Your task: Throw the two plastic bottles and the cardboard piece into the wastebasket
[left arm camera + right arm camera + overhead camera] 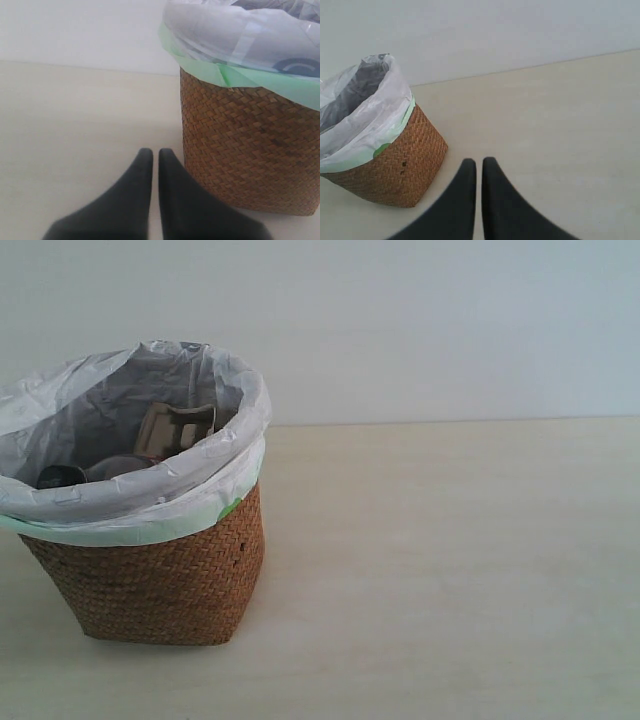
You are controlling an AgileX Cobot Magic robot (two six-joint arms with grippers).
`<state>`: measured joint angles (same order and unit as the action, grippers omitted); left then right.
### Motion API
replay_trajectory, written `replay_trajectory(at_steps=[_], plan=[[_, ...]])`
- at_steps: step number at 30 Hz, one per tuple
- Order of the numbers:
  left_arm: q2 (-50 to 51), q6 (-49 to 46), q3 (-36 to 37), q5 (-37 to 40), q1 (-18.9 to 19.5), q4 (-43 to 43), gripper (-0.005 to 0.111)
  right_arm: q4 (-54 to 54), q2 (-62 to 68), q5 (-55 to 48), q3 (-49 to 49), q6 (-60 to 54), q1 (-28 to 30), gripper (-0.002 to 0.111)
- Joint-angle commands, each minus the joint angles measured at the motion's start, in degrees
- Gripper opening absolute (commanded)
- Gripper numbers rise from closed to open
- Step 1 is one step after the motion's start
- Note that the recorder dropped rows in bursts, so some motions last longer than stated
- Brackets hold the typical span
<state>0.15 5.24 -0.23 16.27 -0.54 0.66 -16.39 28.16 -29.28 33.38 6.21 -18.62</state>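
Note:
The brown wicker wastebasket [160,580] stands at the left of the exterior view, lined with a white bag. Inside it lie the beige cardboard piece [175,428] and part of a clear bottle [110,468] with a dark cap [55,476]; the other bottle is hidden. Neither arm shows in the exterior view. My left gripper [155,154] is shut and empty, low beside the wastebasket [250,150]. My right gripper [478,163] is shut and empty over the table, apart from the wastebasket [400,165].
A pale wooden table [450,570] stretches to the right of the basket, with a plain white wall [420,320] behind it. A green bag edge [240,77] hangs over the basket's rim.

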Motion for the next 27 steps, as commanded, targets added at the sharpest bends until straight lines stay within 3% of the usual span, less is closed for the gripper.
replay_trajectory(at_steps=[1, 11, 20, 27], plan=[[-0.15, 0.31, 0.23, -0.39, 0.00, 0.28, 0.004, 0.15, -0.31, 0.18, -0.20, -0.28, -0.21, 0.000], [-0.15, 0.31, 0.23, -0.39, 0.00, 0.28, 0.004, 3.94, -2.88, 0.71, -1.51, -2.24, -1.87, 0.000], [-0.15, 0.31, 0.23, -0.39, 0.00, 0.28, 0.004, 5.66, -21.95, 32.52, -27.43, -4.72, -1.87, 0.000], [-0.15, 0.31, 0.23, -0.39, 0.00, 0.28, 0.004, 5.66, -24.21, 36.44, -33.22, -7.84, 3.08, 0.000]])
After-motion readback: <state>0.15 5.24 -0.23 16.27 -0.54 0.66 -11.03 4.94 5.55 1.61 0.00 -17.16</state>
